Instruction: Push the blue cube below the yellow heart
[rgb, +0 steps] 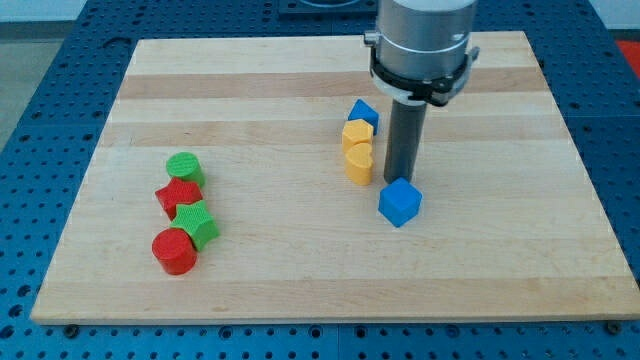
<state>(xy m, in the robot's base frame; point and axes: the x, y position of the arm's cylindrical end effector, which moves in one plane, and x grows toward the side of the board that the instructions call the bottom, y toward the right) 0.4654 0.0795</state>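
The blue cube (400, 203) lies near the board's middle, below and to the right of the yellow heart (358, 163). My tip (398, 180) stands right at the cube's upper edge, touching or nearly touching it, and to the right of the heart. The rod rises from there to the arm's grey cylinder at the view's top. A yellow block, perhaps a hexagon (357, 133), sits just above the heart, and a blue triangular block (363, 112) sits above that.
On the wooden board (300, 290), at the view's left, stands a cluster: a green cylinder (185, 167), a red star (178, 195), a green star-like block (199, 222) and a red cylinder (175, 251).
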